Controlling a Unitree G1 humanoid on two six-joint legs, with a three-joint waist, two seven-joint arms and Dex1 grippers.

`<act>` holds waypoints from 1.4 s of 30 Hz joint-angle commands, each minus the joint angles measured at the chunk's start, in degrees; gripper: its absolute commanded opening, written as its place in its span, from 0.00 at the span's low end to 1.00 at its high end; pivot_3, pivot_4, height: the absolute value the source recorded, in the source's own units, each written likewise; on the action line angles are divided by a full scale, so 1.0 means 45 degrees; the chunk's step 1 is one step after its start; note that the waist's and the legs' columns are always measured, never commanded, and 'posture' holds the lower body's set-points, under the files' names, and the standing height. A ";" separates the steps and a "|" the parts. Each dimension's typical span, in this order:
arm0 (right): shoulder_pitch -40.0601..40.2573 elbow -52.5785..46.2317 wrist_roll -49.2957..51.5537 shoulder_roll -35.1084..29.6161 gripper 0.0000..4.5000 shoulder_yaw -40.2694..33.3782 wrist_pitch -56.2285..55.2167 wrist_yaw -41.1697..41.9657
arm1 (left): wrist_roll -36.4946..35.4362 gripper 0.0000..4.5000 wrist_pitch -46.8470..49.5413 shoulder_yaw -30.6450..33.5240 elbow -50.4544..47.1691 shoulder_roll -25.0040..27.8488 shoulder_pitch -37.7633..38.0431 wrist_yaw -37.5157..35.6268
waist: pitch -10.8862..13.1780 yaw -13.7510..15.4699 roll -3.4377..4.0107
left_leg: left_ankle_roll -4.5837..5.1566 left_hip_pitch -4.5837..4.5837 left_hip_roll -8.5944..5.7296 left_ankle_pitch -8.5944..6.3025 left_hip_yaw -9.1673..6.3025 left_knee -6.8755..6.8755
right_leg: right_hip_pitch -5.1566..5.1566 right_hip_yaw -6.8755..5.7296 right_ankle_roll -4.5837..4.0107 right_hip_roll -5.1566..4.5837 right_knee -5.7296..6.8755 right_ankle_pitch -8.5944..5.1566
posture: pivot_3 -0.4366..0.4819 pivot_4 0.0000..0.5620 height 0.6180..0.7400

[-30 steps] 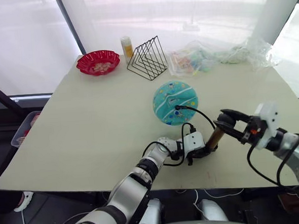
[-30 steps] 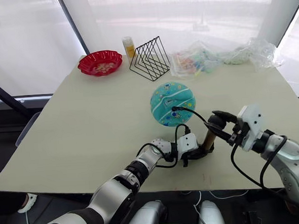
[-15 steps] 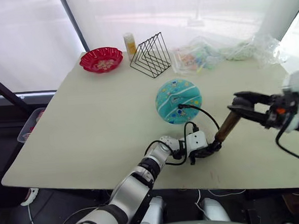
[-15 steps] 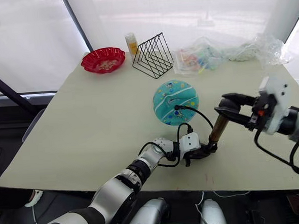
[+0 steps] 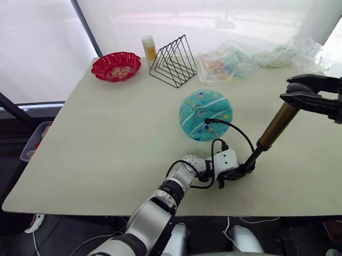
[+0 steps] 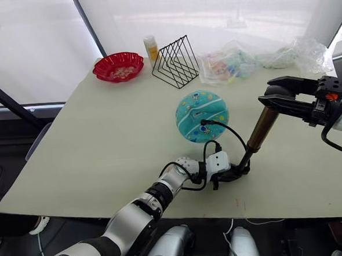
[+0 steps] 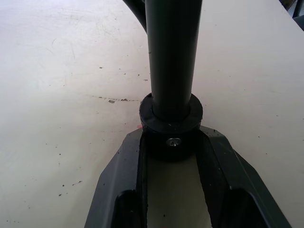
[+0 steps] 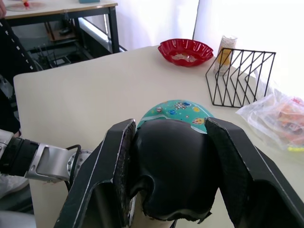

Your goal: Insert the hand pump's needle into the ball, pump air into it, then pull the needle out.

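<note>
The hand pump (image 5: 269,135) stood tilted on the table (image 5: 102,138), its base at the near edge, its black handle up toward 2 o'clock. The left gripper (image 5: 239,171) was clamped on the pump's black base cap, one finger (image 7: 124,175) on each side of it in the left wrist view. The right gripper (image 6: 276,95) was closed around the black T-handle, which sat between its fingers (image 8: 102,175) in the right wrist view. The ball (image 5: 205,114) lay at the table's middle, at 11 o'clock from the pump's base. The thin black hose (image 5: 236,132) arched from the pump's base to the ball's near side; the needle itself was too small to make out.
</note>
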 commanded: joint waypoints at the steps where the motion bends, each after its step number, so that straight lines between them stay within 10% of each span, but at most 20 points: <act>1: 0.1168 -0.0895 -0.1752 0.1074 0.42 0.0269 -0.1463 -0.0060 | 0.1126 0.24 0.1300 -0.0741 0.1732 0.0625 0.0878 0.0108 | -0.0012 -0.0011 -0.0030 | 0.0000 0.0008 -0.0002 0.0000 0.0000 -0.0002 | 0.0005 0.0001 0.0003 0.0001 0.0000 -0.0001 | 0.48 0.27 1.00; 17: 0.3789 0.2173 -0.8829 0.5646 0.42 0.6132 -0.7797 0.0172 | 0.1086 0.24 0.1371 -0.0730 0.1660 0.0632 0.0865 0.0172 | -0.0159 -0.0194 -0.0122 | -0.0044 0.0138 -0.0025 -0.0008 -0.0092 -0.0010 | 0.0089 0.0024 0.0073 0.0072 0.0023 -0.0046 | 0.48 0.27 1.00; 25: 0.3064 0.1277 -0.7673 0.5189 0.42 0.5041 -0.7098 0.0373 | 0.1095 0.24 0.1366 -0.0732 0.1665 0.0657 0.0899 0.0176 | -0.0149 -0.0187 -0.0079 | -0.0071 0.0141 -0.0037 -0.0018 -0.0106 -0.0011 | 0.0086 0.0042 0.0069 0.0074 0.0030 -0.0044 | 0.48 0.27 1.00; 30: 0.1337 -0.0471 -0.2904 0.2571 0.42 0.1494 -0.4213 0.0369 | 0.1110 0.24 0.1326 -0.0742 0.1683 0.0660 0.0915 0.0157 | -0.0029 -0.0138 0.0065 | -0.0065 0.0094 -0.0096 -0.0015 -0.0113 0.0001 | 0.0047 0.0058 0.0071 0.0021 0.0032 -0.0039 | 0.48 0.27 1.00; 42: -0.0883 0.0212 0.0404 -0.0309 0.42 -0.1631 -0.1351 -0.0234 | 0.1170 0.24 0.1258 -0.0797 0.1730 0.0651 0.0881 0.0086 | 0.0041 -0.0005 0.0083 | -0.0019 0.0052 -0.0120 0.0011 -0.0167 -0.0008 | 0.0025 0.0017 0.0070 0.0003 0.0019 -0.0043 | 0.48 0.27 1.00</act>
